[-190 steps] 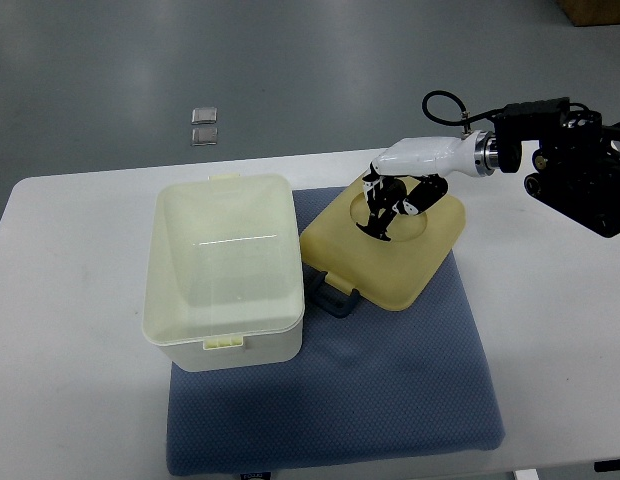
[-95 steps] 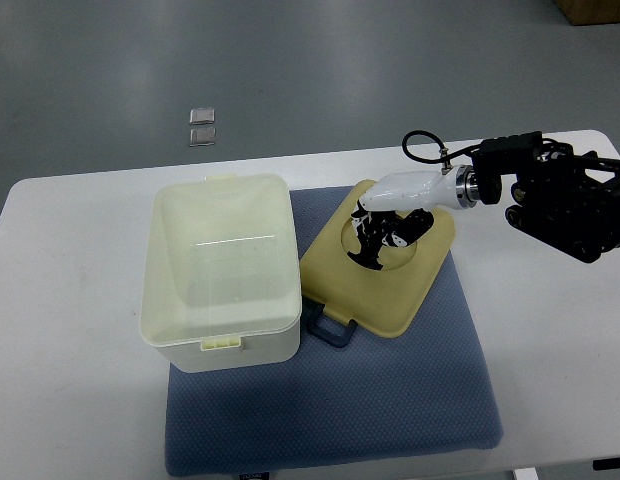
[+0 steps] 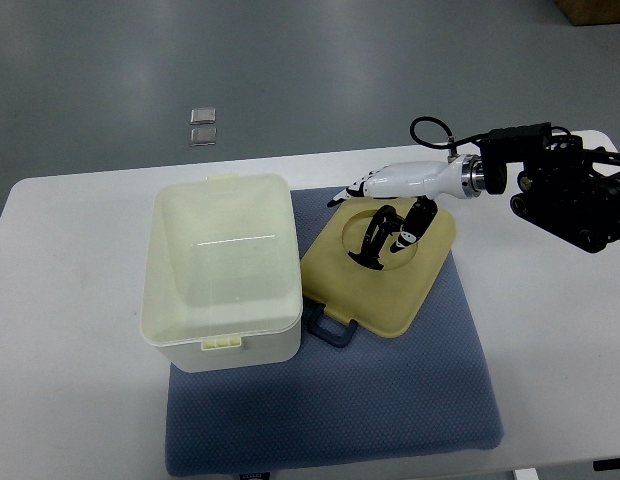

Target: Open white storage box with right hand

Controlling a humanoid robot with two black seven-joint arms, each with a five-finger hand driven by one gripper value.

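Open box on the mat, lid beside it

On the white table a blue mat carries the white storage box, then its lid just right; right hand hovers, fingers spread, holding nothing.

Right hand fingers uncurled, spread above lid.
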